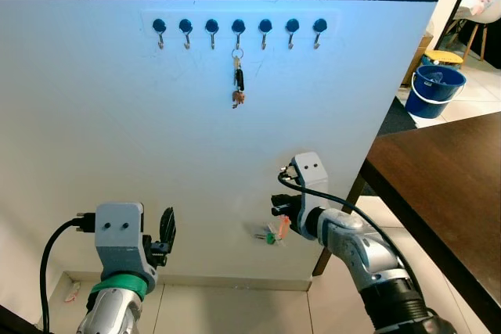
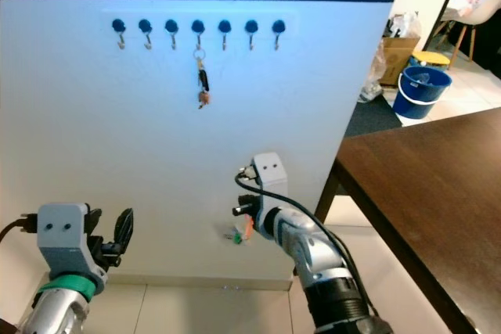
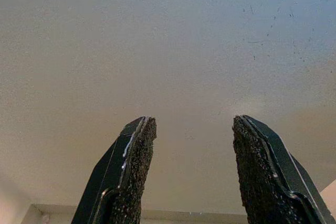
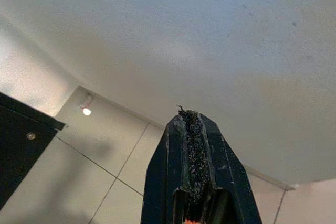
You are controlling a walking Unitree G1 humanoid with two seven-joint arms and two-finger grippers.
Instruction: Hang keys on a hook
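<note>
Seven hooks [image 1: 238, 29] with dark round knobs run in a row near the top of a white wall panel [image 1: 117, 131]. One bunch of keys [image 1: 237, 80] hangs from the middle hook. My right gripper [image 1: 279, 228] is low in front of the panel, well below the hooks, and is shut on a second set of keys [image 1: 272, 235] with orange and green tags. In the right wrist view the fingers [image 4: 191, 145] are pressed together, with a bit of orange between them at their base. My left gripper [image 1: 167, 232] is raised at the lower left, open and empty, facing the bare wall [image 3: 168, 51].
A dark brown table [image 1: 446, 185] juts in from the right, close to my right arm. Behind it stand a blue bucket [image 1: 437, 87] and a chair [image 1: 479, 7]. Pale tiled floor [image 1: 235, 310] runs along the foot of the panel, with a small scrap [image 1: 72, 293] at the left.
</note>
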